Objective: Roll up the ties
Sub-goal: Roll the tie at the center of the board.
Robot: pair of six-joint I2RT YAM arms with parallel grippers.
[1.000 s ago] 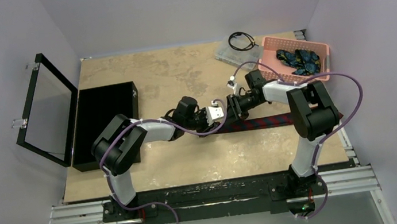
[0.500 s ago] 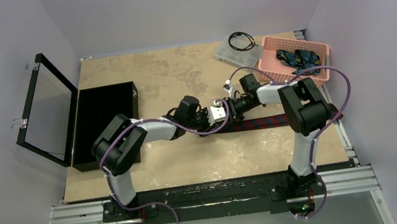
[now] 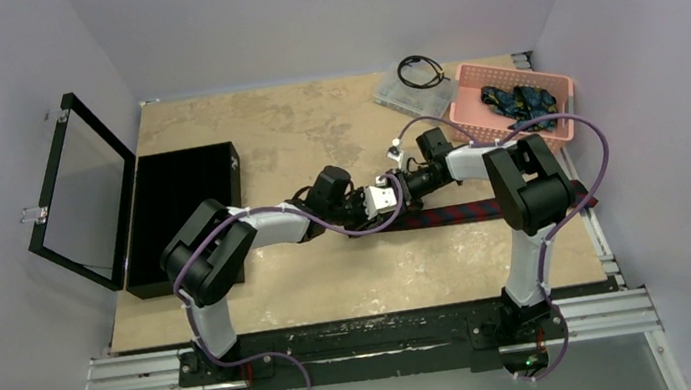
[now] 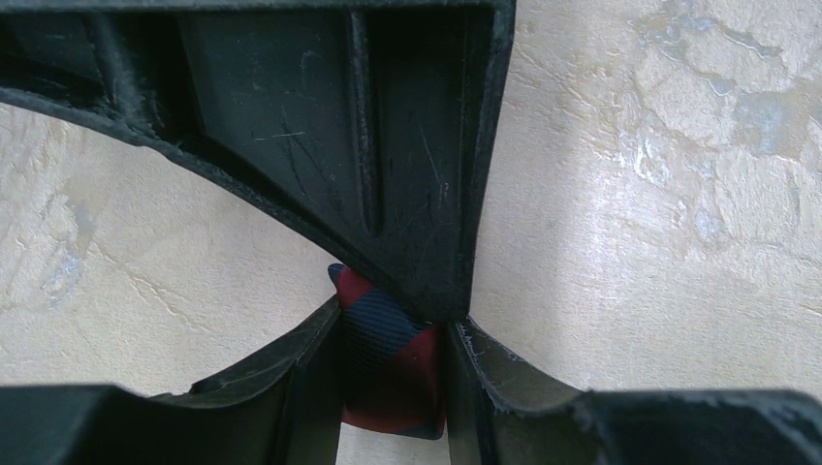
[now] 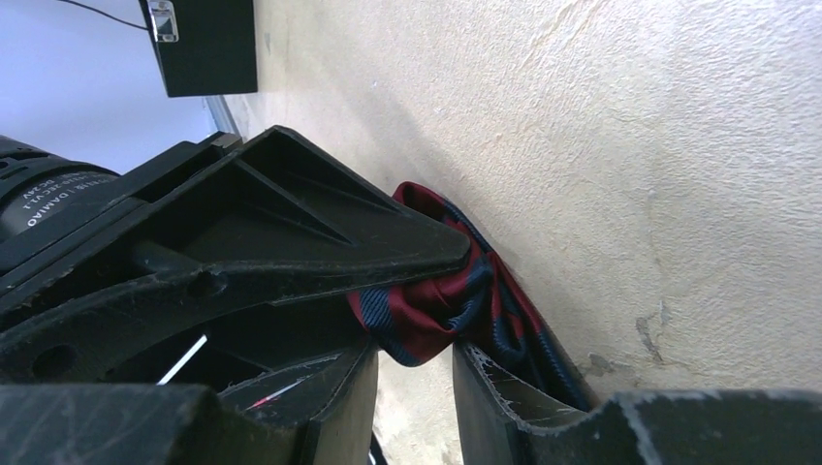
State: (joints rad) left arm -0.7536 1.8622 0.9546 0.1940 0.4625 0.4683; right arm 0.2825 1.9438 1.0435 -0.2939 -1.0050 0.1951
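The maroon tie with navy stripes [image 3: 465, 212] lies stretched along the table from the middle to the right edge. Both grippers meet at its left end. My left gripper [image 3: 383, 215] is shut on that end; in the left wrist view the tie [image 4: 388, 363] sits between its fingers [image 4: 393, 329]. My right gripper [image 3: 395, 204] comes in from the right. Its fingertips [image 5: 417, 349] pinch a bunched fold of the tie [image 5: 426, 310]. The left gripper's finger crosses just above it. Dark blue and teal ties [image 3: 519, 103] lie in the basket.
A black case [image 3: 182, 211] with its lid [image 3: 84, 189] open stands at the left. A pink basket [image 3: 554, 82] sits at the back right. Beside it is a clear plastic tray [image 3: 399, 97] holding a black coiled cable [image 3: 420, 71].
The right gripper has moved left, close against the left gripper at the tie's left end. The left arm has not moved. The tie lies as before.
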